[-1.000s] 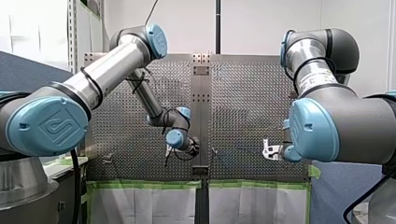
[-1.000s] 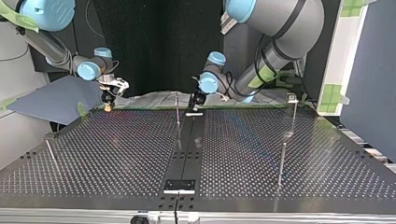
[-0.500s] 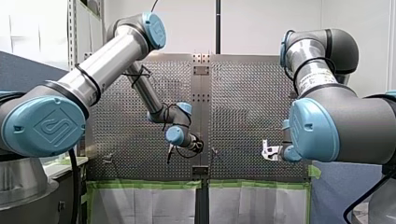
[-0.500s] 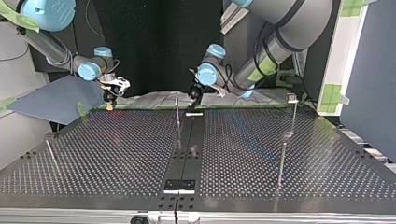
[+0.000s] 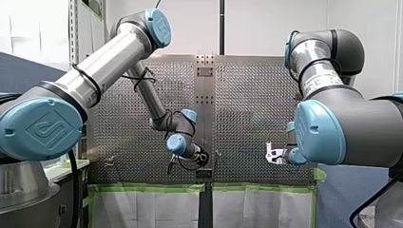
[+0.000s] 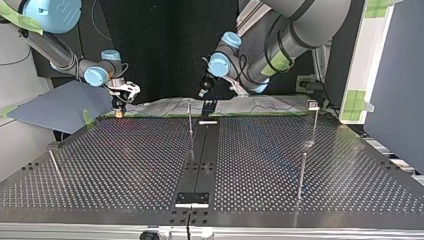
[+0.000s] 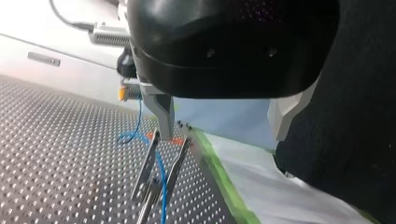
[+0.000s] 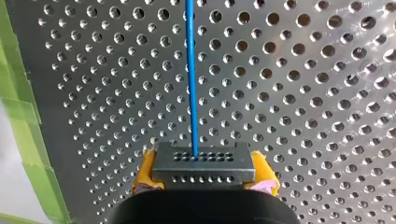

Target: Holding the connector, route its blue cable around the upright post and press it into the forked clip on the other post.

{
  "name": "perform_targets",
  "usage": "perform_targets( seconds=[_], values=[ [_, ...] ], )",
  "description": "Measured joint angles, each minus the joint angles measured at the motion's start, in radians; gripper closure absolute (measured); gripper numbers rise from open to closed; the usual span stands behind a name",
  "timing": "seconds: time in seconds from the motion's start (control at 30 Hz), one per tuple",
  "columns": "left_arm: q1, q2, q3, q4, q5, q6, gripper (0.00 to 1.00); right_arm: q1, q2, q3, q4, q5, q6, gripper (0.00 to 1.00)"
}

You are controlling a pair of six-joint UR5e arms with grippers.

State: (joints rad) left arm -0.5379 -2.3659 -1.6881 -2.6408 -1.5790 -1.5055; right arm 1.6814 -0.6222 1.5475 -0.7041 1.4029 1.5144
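My right gripper (image 8: 204,171) is shut, its yellow pads (image 8: 144,170) clamped on the dark connector (image 8: 219,161). The blue cable (image 8: 191,70) runs straight ahead from the connector over the perforated plate. In the left wrist view the cable (image 7: 161,189) passes between the two metal prongs of the forked clip (image 7: 147,170), with my right gripper (image 7: 125,91) beyond it. My left gripper (image 7: 222,133) hangs above the clip, open, with nothing between its fingers. In the top view it (image 6: 202,93) is raised near the thin centre post (image 6: 190,117). My right gripper (image 6: 119,110) is low at the plate's far edge.
Thin upright posts stand on the perforated table (image 6: 125,165): one at the top view's left (image 6: 53,164), two at its right (image 6: 314,122) (image 6: 302,175). A dark centre strip (image 6: 202,155) splits the plate. Green tape (image 8: 21,116) lines the edge by the arms.
My left gripper has risen off the plate and shifted toward the centre post, its arm swinging upward. My right arm and the connector have stayed put.
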Motion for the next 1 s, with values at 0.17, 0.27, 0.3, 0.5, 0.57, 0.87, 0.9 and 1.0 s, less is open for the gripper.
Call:
perform_targets(
  seconds=[0.17, 0.27, 0.3, 0.5, 0.57, 0.87, 0.9, 1.0],
  values=[
    [-0.014, 0.000, -0.003, 0.014, 0.000, 0.001, 0.00, 0.001, 0.000, 0.000, 0.000, -0.001, 0.000, 1.00],
    [-0.019, 0.002, -0.002, 0.025, 0.000, 0.001, 0.00, 0.002, 0.000, 0.000, 0.000, -0.003, 0.000, 1.00],
    [-0.020, 0.003, -0.002, 0.029, 0.000, 0.001, 0.00, 0.002, 0.000, 0.000, 0.000, -0.004, 0.000, 1.00],
    [-0.024, 0.007, -0.002, 0.051, 0.000, -0.002, 0.00, 0.002, 0.001, 0.000, 0.000, -0.005, 0.000, 1.00],
    [-0.024, 0.007, -0.002, 0.055, 0.000, -0.007, 0.00, 0.002, 0.001, 0.000, 0.000, -0.005, 0.000, 1.00],
    [-0.024, 0.008, -0.002, 0.056, 0.000, -0.019, 0.00, 0.002, 0.002, 0.000, -0.004, -0.012, 0.010, 1.00],
    [-0.024, 0.008, -0.002, 0.056, 0.000, -0.021, 0.00, 0.002, 0.002, 0.000, -0.004, -0.014, 0.011, 1.00],
    [-0.024, 0.008, -0.002, 0.056, 0.000, -0.024, 0.00, 0.003, 0.003, 0.000, -0.005, -0.019, 0.014, 1.00]
  ],
)
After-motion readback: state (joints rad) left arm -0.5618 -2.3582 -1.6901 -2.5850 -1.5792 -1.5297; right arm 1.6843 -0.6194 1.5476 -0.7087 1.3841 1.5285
